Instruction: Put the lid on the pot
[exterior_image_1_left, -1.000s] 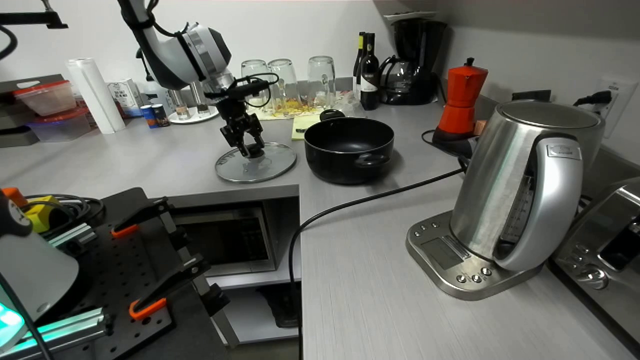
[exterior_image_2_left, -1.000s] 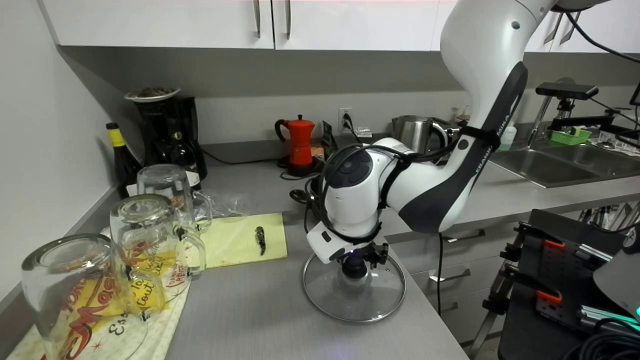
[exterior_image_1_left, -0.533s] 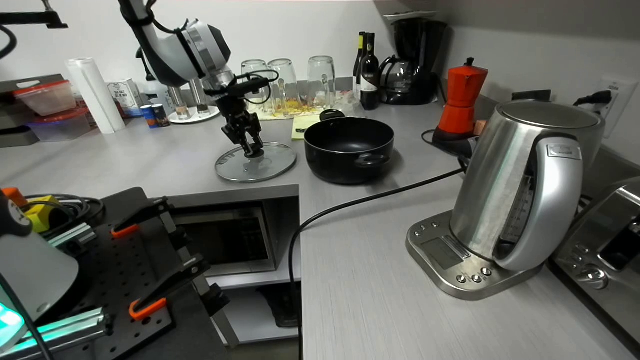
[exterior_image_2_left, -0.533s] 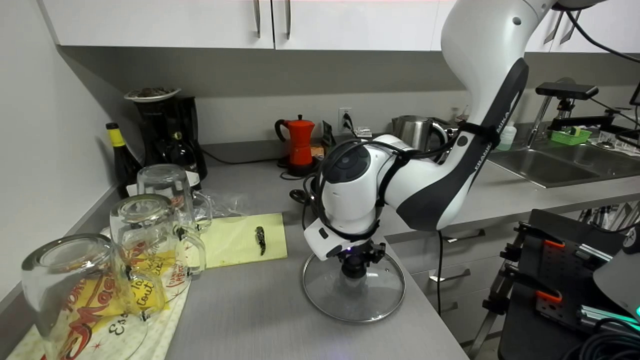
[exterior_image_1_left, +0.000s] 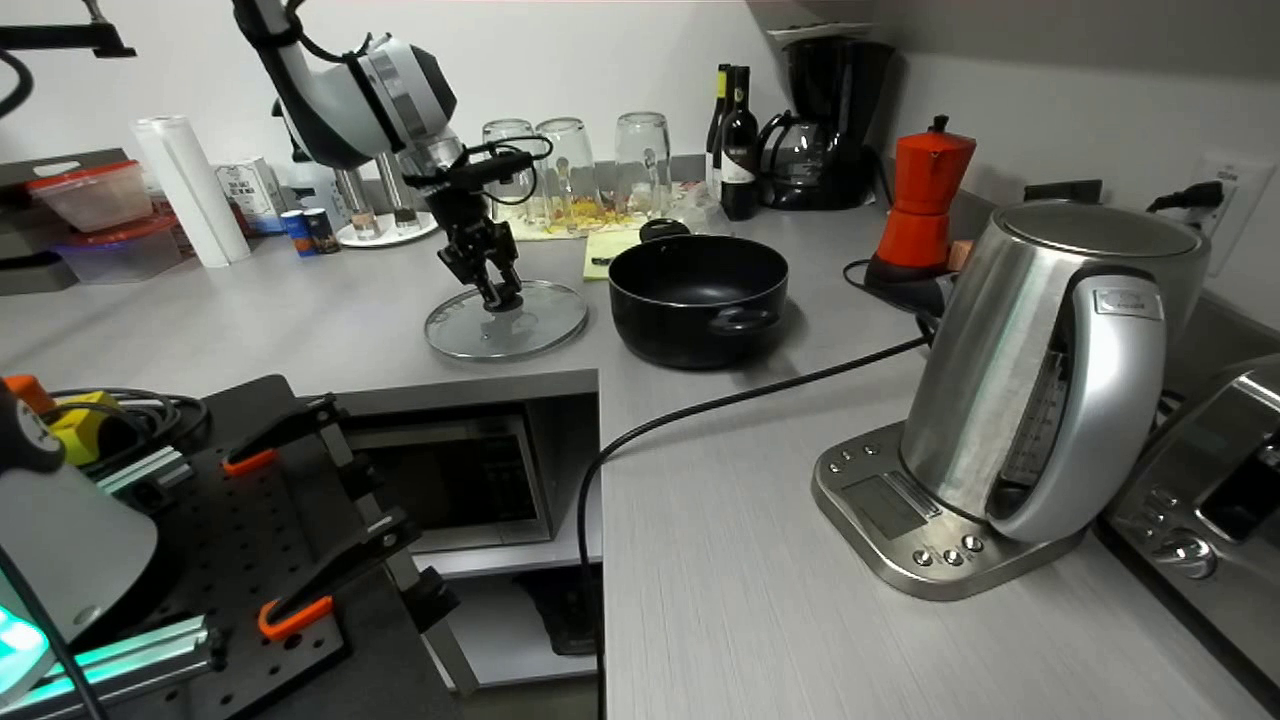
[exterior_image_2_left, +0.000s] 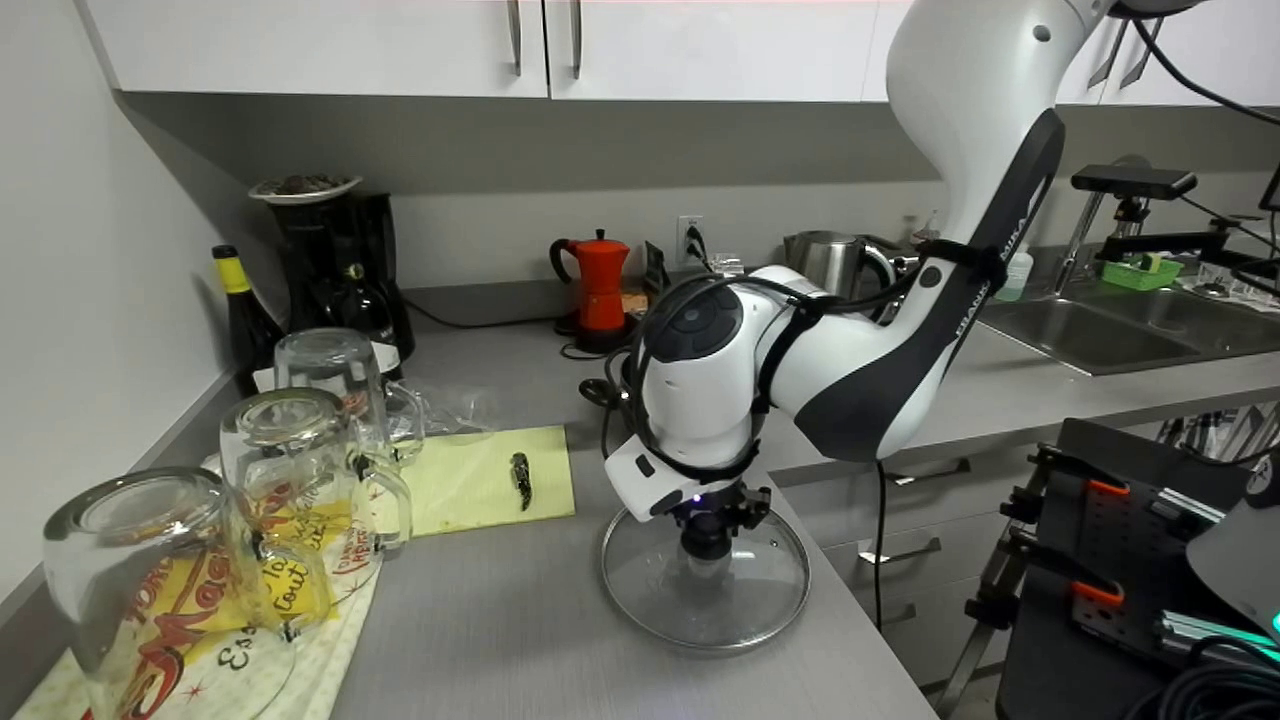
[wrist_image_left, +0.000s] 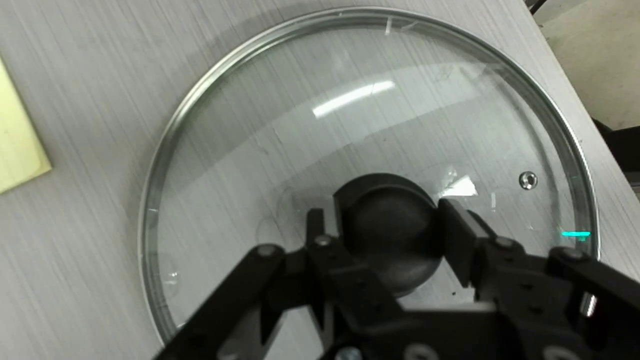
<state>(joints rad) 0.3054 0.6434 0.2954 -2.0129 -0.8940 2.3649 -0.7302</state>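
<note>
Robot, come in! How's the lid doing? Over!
Gripper shut on lid knob. Lid beside pot, not on it. Pot's wall probably in the way; lift high.

Wrist view: glass lid (wrist_image_left: 290, 165) cropped at six o'clock. In an exterior view, Franka arm (exterior_image_2_left: 830, 370) mostly hiding black pot (exterior_image_2_left: 598, 392).

Steel kettle (exterior_image_1_left: 1015, 345) on its base (exterior_image_1_left: 938, 545), red moka pot (exterior_image_1_left: 922, 195), black coffee maker (exterior_image_1_left: 836, 115), dark bottles (exterior_image_1_left: 739, 150), upturned glass mugs (exterior_image_1_left: 642, 160)
</note>
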